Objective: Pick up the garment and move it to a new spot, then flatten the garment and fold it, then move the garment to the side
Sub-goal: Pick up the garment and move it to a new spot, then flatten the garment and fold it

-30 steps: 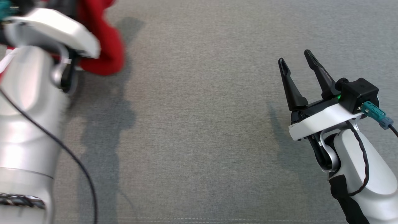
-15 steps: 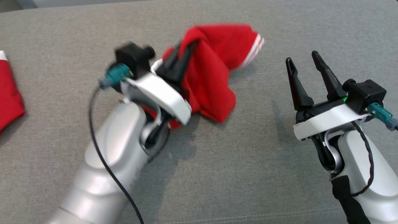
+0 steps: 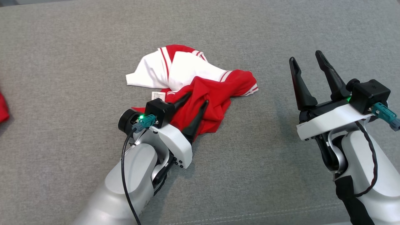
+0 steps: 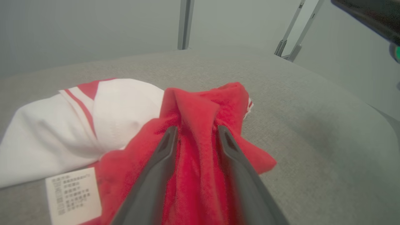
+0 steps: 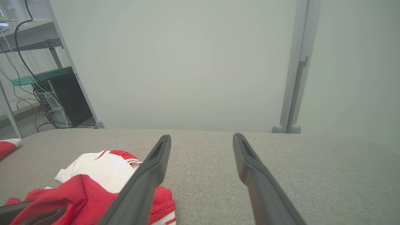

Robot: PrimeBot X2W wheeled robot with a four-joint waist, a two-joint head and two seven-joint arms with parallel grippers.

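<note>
At centre of grey woven upholstered surface: crumpled red-and-white soft fabric garment, bunched, white portion toward 11 o'clock, red portion toward 5 o'clock.

Step in hand, as judged: set-down at the new spot. Flattening not yet begun.

Left gripper: jaws parted, unclamped, straddling a raised red fold at the garment's 6 o'clock edge, with fingers touching cloth and nothing lifted.

Right gripper: jaws wide, empty, well apart at the garment's 3 o'clock.

Next move, as judged:
1. Withdraw left gripper toward 7 o'clock without snagging the fold.
2. Locate two opposite edges.
3. Take one edge per gripper.
4. Spread outward to flatten.
</note>
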